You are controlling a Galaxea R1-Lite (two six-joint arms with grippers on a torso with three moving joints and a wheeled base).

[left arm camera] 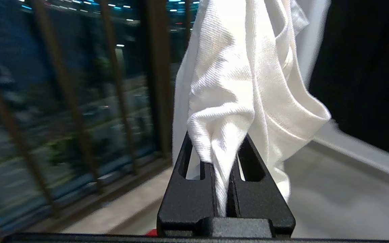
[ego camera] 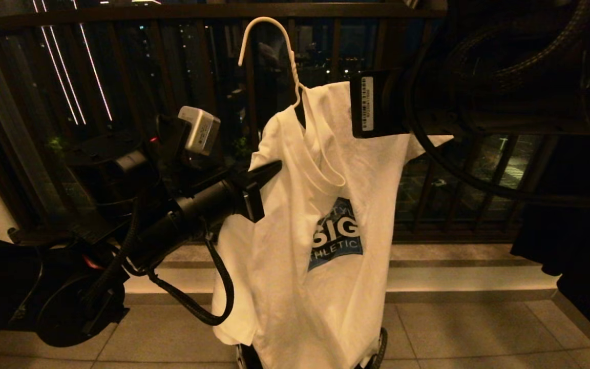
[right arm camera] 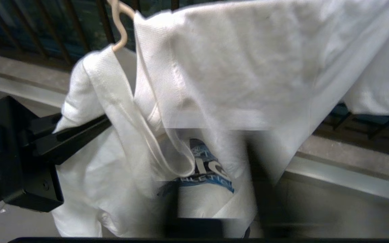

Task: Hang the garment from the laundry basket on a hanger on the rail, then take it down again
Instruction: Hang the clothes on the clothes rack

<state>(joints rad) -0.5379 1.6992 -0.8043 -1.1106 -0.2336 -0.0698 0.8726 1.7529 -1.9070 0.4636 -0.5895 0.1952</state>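
My left end effector (ego camera: 269, 171) is reaching in from the left of the garment (ego camera: 295, 256), and its two black fingers (left arm camera: 187, 199) are pinching a fold of the white cloth tightly between them, at the shirt's left edge just below the shoulder. The garment is hanging in the air on the hanger (ego camera: 267, 46), whose white hook is poking up above the collar, in front of the dark brown railing (ego camera: 121, 66). The blue chest print is facing me, below the neckline. To the right of the garment, my right end effector is up by the shirt's other shoulder. Its black wrist block is covering that shoulder in the head view, and its fingers are only a dark blur in its own wrist view, as they are still closing. I am not able to see whether they are gripping cloth or hanger. Below the garment's hem, only a sliver of a dark loop is showing.
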